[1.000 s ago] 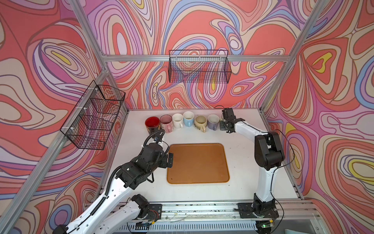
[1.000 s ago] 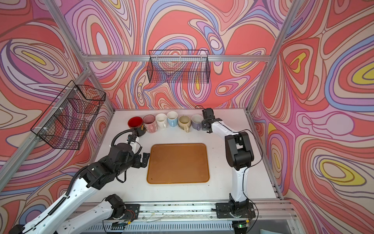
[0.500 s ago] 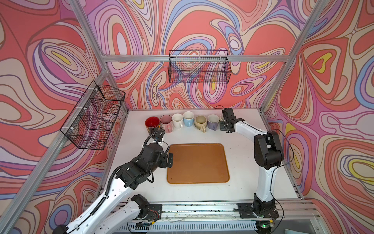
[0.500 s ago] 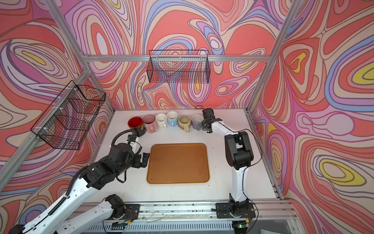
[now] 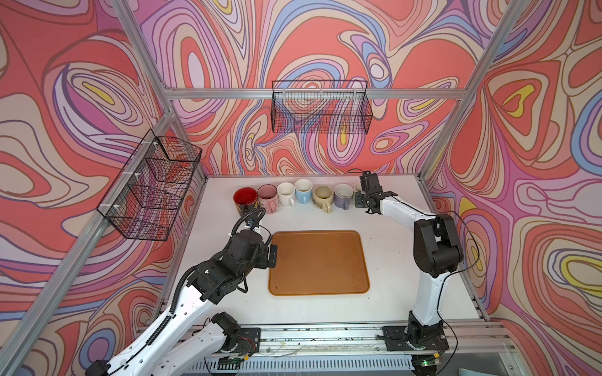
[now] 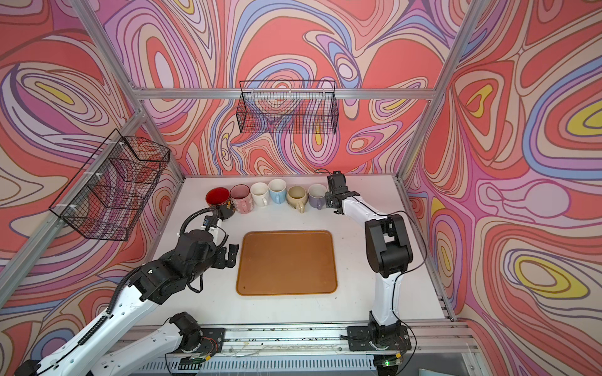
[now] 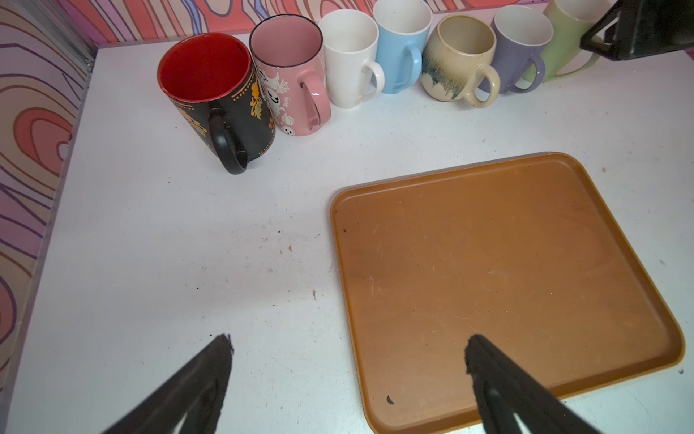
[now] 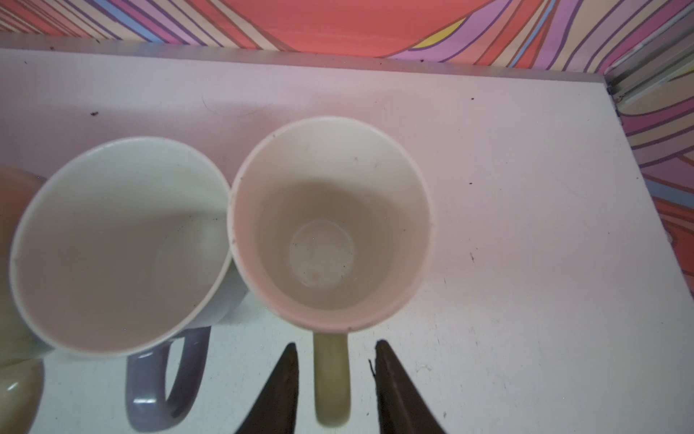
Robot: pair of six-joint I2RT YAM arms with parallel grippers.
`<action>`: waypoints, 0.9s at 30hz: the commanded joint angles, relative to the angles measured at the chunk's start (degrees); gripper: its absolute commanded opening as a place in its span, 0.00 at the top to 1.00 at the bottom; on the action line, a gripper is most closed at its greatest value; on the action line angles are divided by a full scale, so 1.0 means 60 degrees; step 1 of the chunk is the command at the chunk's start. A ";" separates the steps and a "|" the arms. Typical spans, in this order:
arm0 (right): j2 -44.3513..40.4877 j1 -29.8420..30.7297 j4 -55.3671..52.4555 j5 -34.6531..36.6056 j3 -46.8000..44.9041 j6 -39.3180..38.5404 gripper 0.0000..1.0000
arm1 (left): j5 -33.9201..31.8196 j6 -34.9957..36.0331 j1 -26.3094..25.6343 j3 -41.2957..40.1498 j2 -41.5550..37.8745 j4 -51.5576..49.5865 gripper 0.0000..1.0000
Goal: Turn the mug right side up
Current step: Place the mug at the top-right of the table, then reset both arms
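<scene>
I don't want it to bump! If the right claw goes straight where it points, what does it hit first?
Probably the green mug: its handle sits inside the open right claw, touching neither finger. Going on, the claw would pass along the handle into the mug's side, though depth is unclear.

— Where is the mug [image 8: 330, 225]?
— On the white table [image 8: 525, 225] near its back edge, last in the row, just beside the lavender mug [image 8: 120, 244]
— Its pose?
— Upright, mouth up, empty
— Looks?
— Pale yellow-green outside, cream inside; its handle [image 8: 332, 379] points away from that back edge
</scene>
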 commanded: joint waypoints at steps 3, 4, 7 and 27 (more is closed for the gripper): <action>-0.1563 -0.0109 0.0495 0.0162 -0.1008 -0.0007 0.58 | -0.0733 0.0497 0.0025 0.0634 0.0315 0.0419 0.00; -0.2002 -0.0134 0.0688 0.0190 -0.1388 0.0033 0.57 | -0.0822 0.0617 0.0029 0.0618 0.0365 0.0695 0.00; -0.3121 -0.0217 0.1490 0.0338 -0.2704 0.0204 0.54 | -0.1315 0.1092 0.0036 0.0207 0.0359 0.1855 0.00; -0.4775 -0.0253 1.1048 0.3293 -1.0389 -0.1146 0.05 | -0.0229 0.2224 0.4079 -0.2465 0.3972 0.8376 0.00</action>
